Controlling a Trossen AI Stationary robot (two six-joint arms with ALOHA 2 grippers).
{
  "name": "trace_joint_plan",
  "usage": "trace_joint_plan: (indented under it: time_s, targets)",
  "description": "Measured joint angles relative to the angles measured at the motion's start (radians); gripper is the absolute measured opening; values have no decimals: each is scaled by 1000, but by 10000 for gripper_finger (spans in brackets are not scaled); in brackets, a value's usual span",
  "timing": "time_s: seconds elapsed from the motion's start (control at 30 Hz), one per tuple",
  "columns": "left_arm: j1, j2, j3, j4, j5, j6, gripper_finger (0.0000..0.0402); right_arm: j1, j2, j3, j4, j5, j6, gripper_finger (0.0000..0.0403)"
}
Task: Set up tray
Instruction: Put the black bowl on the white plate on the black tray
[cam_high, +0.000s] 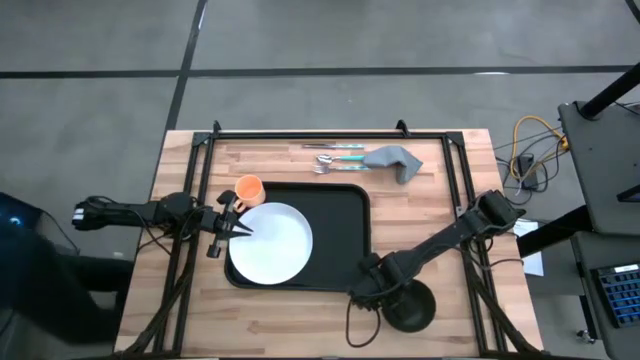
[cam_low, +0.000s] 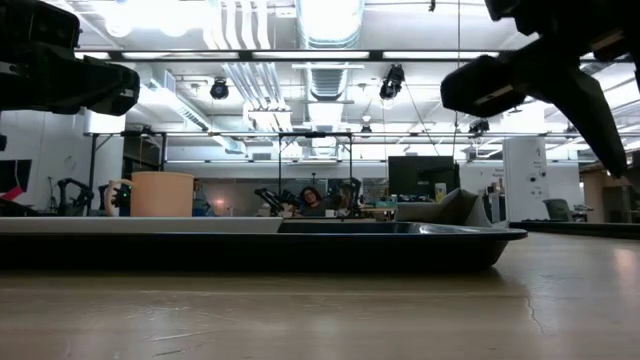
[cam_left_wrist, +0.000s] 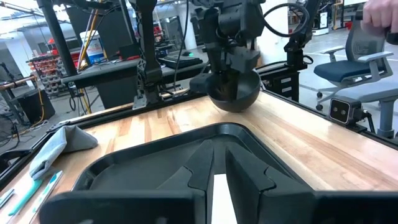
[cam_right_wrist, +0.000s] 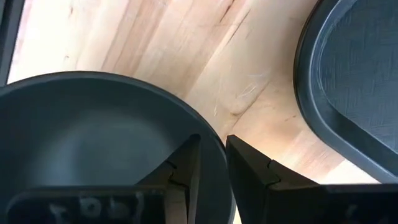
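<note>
The right gripper (cam_right_wrist: 211, 168) straddles the rim of a small dark bowl (cam_high: 410, 308), one finger inside the wall and one outside, near the table's front edge just off the tray's front right corner. The left gripper (cam_high: 232, 226) hovers over the left rim of the white plate (cam_high: 270, 243), which lies in the left half of the tray (cam_high: 340, 215); the tray sits mid-table, slightly toward the front left.

The step in hand looks like bringing the bowl onto the tray. The next move calls for gripping it, lifting it over the low raised rim and setting it on the bare right half, clear of the plate.

An orange cup (cam_high: 249, 188) stands in the tray's back left corner. Cutlery (cam_high: 335, 158) and a folded grey cloth (cam_high: 395, 160) lie along the table's back edge, well apart from the bowl's path, so only the rim stands in the way
</note>
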Motion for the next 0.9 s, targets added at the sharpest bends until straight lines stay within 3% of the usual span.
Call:
trace_joint_plan:
  time_s: [0.53, 0.9]
  targets:
    - [0, 0, 0, 0, 0, 0, 22, 0, -2, 4, -3, 2, 8, 68]
    - [0, 0, 0, 0, 0, 0, 22, 0, -3, 4, -5, -72, -11, 52]
